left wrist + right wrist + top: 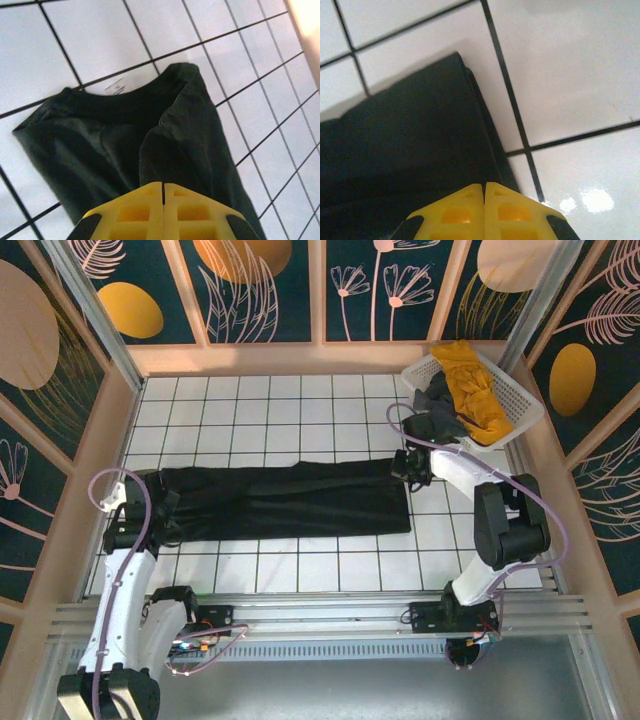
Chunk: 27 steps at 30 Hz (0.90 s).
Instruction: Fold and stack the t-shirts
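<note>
A large plain black cotton t-shirt (290, 500) was found laid across the middle of the white tiled desk (300, 410), already doubled lengthwise into a long narrow band running from 9 o'clock to 3 o'clock in the top view. Its neckline end was seen in the left wrist view and a squared corner of its other end in the right wrist view. That first lengthwise fold could be judged done; the crosswise folds that would shorten the band into a compact packet had not yet been made.

The left gripper (163, 192) was placed at the 9 o'clock end of the band and the right gripper (484, 192) at the 3 o'clock end. The yellow jaws of both were shown pressed together with no gap, the cloth running up under them. Whether a thin layer was nipped between them could not be told.

At about 2 o'clock a white slotted plastic basket (525, 405) was seen with a crumpled mustard yellow t-shirt (475, 380) inside it and a dark grey t-shirt (440, 420) spilling over its near rim. Neither had been spread or folded, and no stack had been started. By that reckoning, well under half of the task was judged complete.
</note>
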Available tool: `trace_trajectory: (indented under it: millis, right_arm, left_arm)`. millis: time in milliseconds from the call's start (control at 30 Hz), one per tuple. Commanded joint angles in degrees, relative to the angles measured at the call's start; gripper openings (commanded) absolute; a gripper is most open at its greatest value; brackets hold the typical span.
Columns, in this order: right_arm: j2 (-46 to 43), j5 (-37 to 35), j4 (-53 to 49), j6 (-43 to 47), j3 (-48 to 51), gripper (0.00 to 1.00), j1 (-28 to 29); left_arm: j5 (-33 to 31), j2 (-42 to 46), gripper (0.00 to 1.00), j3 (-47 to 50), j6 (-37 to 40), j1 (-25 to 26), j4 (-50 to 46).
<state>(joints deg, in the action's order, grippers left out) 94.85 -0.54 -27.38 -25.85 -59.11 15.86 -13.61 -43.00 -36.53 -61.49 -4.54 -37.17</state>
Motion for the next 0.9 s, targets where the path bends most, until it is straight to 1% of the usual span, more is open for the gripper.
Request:
trace_trajectory:
  millis: [0,33,67,100,133,167,200,233,267,333,433,500,567,600,633,700,767,867]
  right_arm:
    - [-0.2,-2.6,-0.6,-0.3,1.8,0.00,0.3]
    - [-0.1,-2.9,-0.7,-0.5,1.9,0.00,0.3]
    - [-0.1,-3.3,-0.9,-0.7,1.8,0.02,0.2]
    - [-0.2,-3.8,-1.1,-1.0,1.7,0.08,0.3]
    - [-0.6,-4.3,-1.2,-1.3,1.4,0.16,0.3]
    - [-1.0,-4.6,-1.4,-1.5,0.9,0.22,0.3]
    - [-1.3,-4.8,-1.5,-1.6,0.4,0.27,0.3]
    - [-1.7,-4.8,-1.5,-1.9,-0.3,0.30,0.3]
    - [-1.7,-4.6,-1.5,-2.1,-1.2,0.32,0.3]
    - [-1.1,-3.8,-1.7,-2.4,-3.1,0.34,0.6]
    - [0.7,-2.1,-1.8,-3.3,-6.3,0.35,1.2]
    - [2.1,-0.7,-1.4,-4.1,-7.9,0.30,1.7]
    - [3.9,-0.7,-1.0,-4.9,-9.7,0.28,2.5]
    - [5.0,-0.7,-1.0,-5.3,-10.4,0.27,2.8]
    - [6.6,1.5,-1.1,-6.1,-11.0,0.26,2.8]
    - [9.4,3.6,-0.9,-7.7,-11.6,0.23,2.5]
    - [11.9,4.3,-0.3,-8.8,-11.8,0.23,2.4]
    - [15.1,3.2,-0.7,-9.8,-13.0,0.24,2.0]
  left_arm:
    - [-1.1,1.6,0.00,3.4,-2.9,-0.2,-3.9]
    - [-0.3,1.7,0.00,4.6,-3.0,-0.2,-3.3]
    - [0.6,1.5,0.00,5.6,-3.2,-0.2,-2.9]
    - [1.6,1.2,0.00,6.5,-3.4,-0.2,-2.5]
    - [3.0,0.8,0.00,7.3,-3.5,-0.2,-1.6]
    - [4.5,0.4,0.03,7.8,-3.4,-0.2,-0.5]
    - [5.6,0.0,0.13,8.0,-3.2,-0.2,0.6]
    - [6.6,-0.4,0.26,7.8,-2.5,-0.2,2.1]
    - [6.8,-1.0,0.35,7.0,-2.0,-0.2,3.1]
    - [6.3,-3.2,0.45,4.2,-0.7,-0.2,4.6]
    - [5.8,-9.4,0.47,-1.5,2.7,-0.2,7.0]
    - [6.5,-14.7,0.48,-4.9,5.1,-0.4,9.3]
    - [9.2,-21.2,0.50,-7.8,6.7,-1.2,12.7]
    - [10.8,-24.1,0.51,-9.1,6.9,-2.1,13.8]
    - [13.1,-27.7,0.51,-10.5,7.7,-3.2,15.5]
    - [16.8,-34.4,0.53,-13.4,9.4,-5.9,17.4]
    - [20.5,-41.7,0.55,-17.1,12.5,-9.1,18.4]
    - [22.4,-50.2,0.58,-23.5,18.3,-11.6,17.3]
